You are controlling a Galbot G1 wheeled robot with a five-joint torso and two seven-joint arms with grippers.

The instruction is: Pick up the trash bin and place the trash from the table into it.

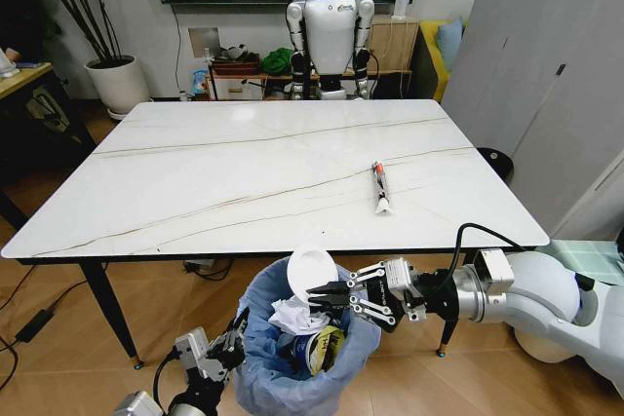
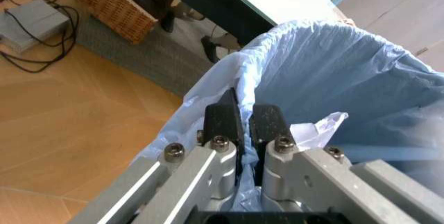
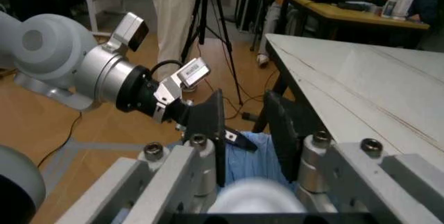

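Below the near edge of the worktop point(image 1: 292, 158), the trash bin point(image 1: 255, 377) hangs off the floor, its crinkly light-blue bag open at the top. The left hand point(image 2: 244, 125) grips it at the left rim: the two black fingers are pressed almost together with the bag's edge pinched between them. Inside the bin lie crumpled white tissues point(image 1: 292, 317) and a yellow snack wrapper point(image 1: 324, 348).

The right hand point(image 1: 327, 301) reaches in from the robot's right and sits just over the bin's mouth. Its fingers stand a little apart, and the white disc point(image 1: 312, 272) leans tilted at their tips above the tissues; whether the fingers actually squeeze the disc cannot be told. In the right wrist view the two dark fingers point(image 3: 211, 117) show a clear gap between them, with blue bag beneath and a blurred white shape close to the camera.

On the worktop, toward its right side, a slim red-black tube point(image 1: 379, 180) lies with a small white scrap point(image 1: 383, 206) touching its near end.
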